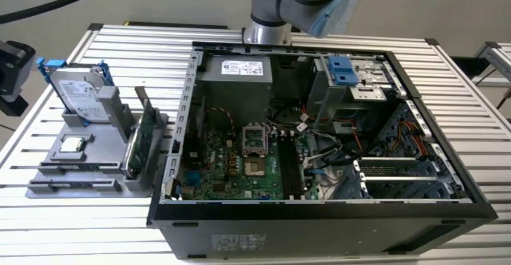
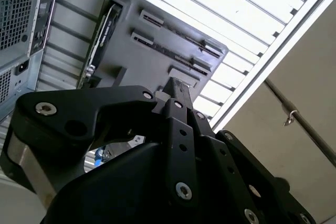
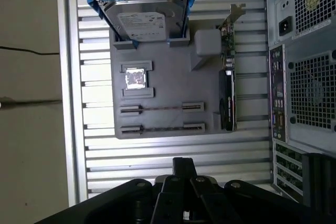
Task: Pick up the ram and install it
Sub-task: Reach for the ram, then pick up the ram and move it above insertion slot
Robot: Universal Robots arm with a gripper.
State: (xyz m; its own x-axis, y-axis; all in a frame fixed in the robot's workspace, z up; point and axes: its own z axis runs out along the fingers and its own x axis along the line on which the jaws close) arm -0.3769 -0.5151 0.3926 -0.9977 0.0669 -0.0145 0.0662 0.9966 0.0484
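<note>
The gripper [image 3: 184, 161], its fingers pressed together on nothing, hangs apart from the grey holder [image 3: 168, 77]. The holder sits left of the open computer case [image 1: 319, 217]. On the holder's near part the ram [image 3: 161, 128] stands on edge in a slot, a second stick [image 3: 161, 107] just behind it (neither touched). Farther back stands the hard drive [image 3: 147, 22].

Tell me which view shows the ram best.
First wrist view: the ram runs full length across the grey holder. The exterior view shows it obliquely; the second wrist view shows its slots, the stick itself indistinct.
</note>
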